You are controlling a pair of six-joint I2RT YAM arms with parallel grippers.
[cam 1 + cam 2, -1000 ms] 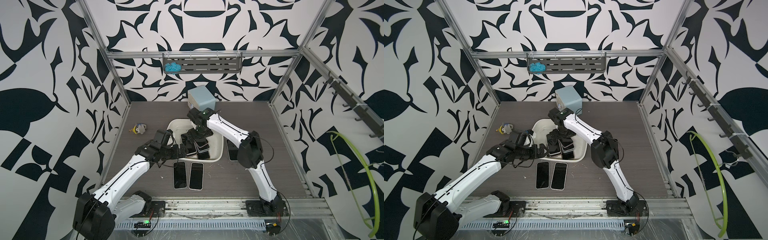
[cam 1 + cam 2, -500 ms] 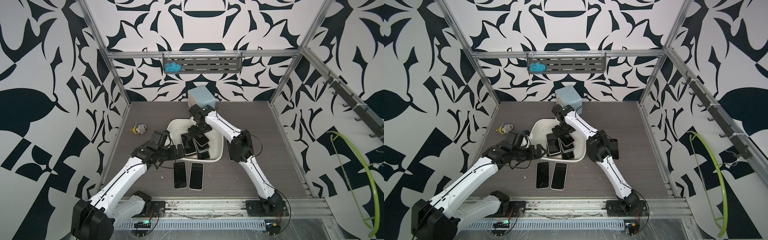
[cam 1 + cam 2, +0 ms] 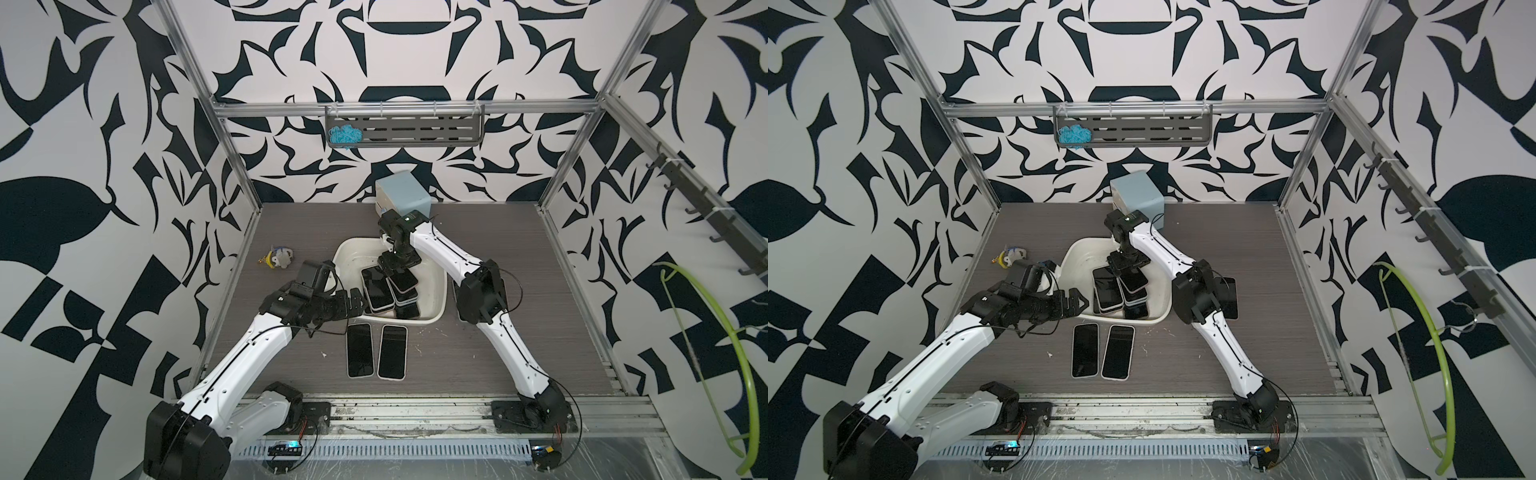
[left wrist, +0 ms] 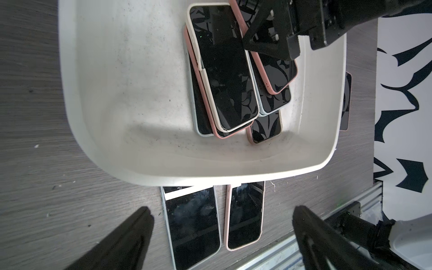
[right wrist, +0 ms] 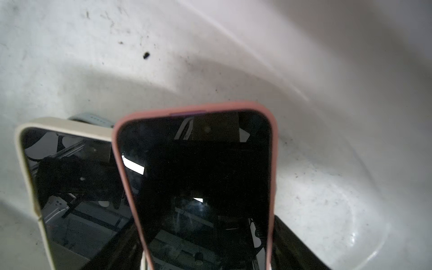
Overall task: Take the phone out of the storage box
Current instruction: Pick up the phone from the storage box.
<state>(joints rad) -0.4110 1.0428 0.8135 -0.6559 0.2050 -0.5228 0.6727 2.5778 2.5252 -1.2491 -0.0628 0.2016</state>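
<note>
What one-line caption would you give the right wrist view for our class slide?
Right gripper clamps a pink-cased phone inside the white storage box, a cream-cased phone alongside.

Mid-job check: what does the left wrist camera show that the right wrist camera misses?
Only the left wrist view shows two phones on the table, the open left gripper, and the storage box near rim. Both wrist views show the right gripper clamping the pink-cased phone by its edges. Both show the box's inside, that phone and the cream-cased phone beside it.

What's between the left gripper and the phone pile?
Left wrist view: the storage box's near rim, then its bare floor. Two phones lie on the table by the left gripper.
</note>
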